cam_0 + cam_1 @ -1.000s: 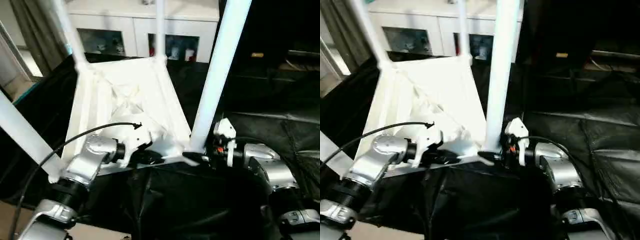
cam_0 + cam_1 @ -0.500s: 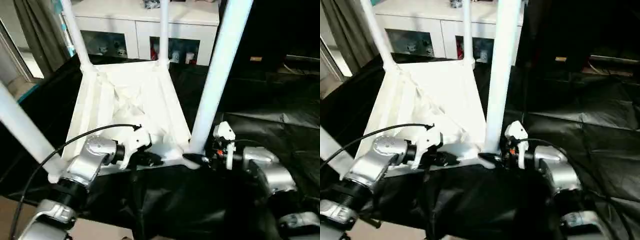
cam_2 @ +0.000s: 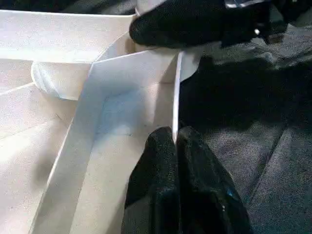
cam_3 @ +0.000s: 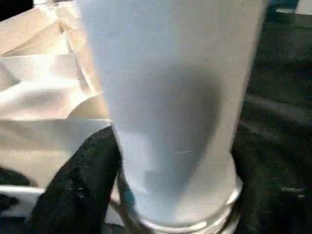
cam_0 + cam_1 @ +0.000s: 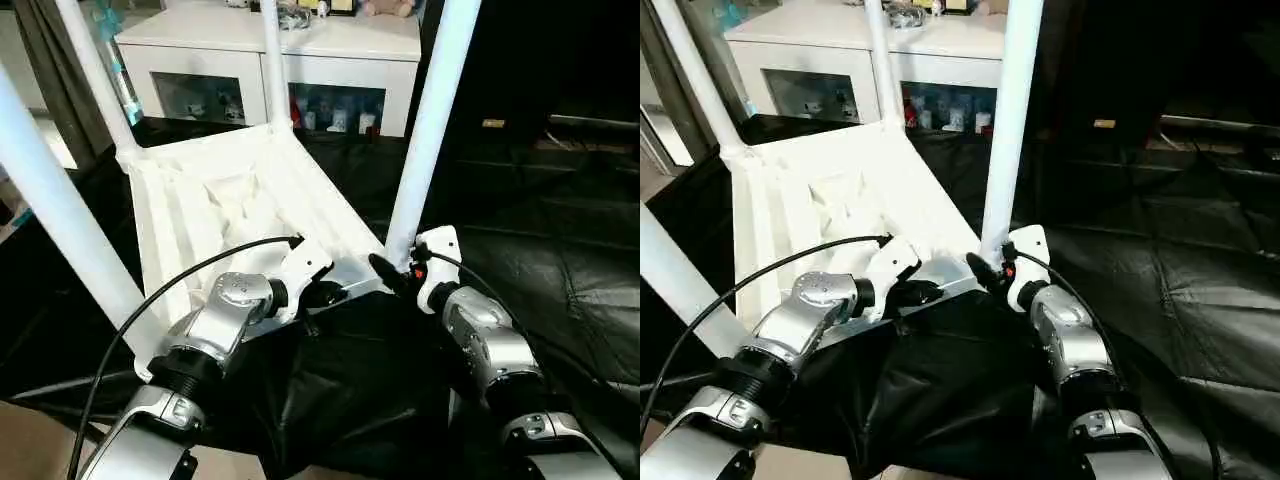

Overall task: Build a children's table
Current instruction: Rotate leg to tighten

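Black cloth (image 5: pixel 340 400) nearest, draped over whatever carries the work; children's table (image 5: pixel 220 200) lies on it upside down, ribbed underside up, four legs standing in the corner sockets.
Left hand (image 3: pixel 175 146) pinched tight on the thin near rim of the top, fingers shut with the edge between them; right hand (image 5: pixel 392 277) around the base of the near right leg (image 5: pixel 430 130), jaws wide, one finger (image 4: pixel 78 185) against the tube, the other hidden behind it; can't tell if it actually grips.
Judgement: hollow plastic, light, fairly stiff at ribs and sockets but the flat rim will flex; smooth tubes slippery under rubber pads.
Best holds: low on a leg just above the socket, or rim close to a corner; avoid mid-leg, long lever could pop the joint; lift both sides together, it tips easily.
Far side: white glass-door cabinet (image 5: pixel 330 60) behind the two far legs.
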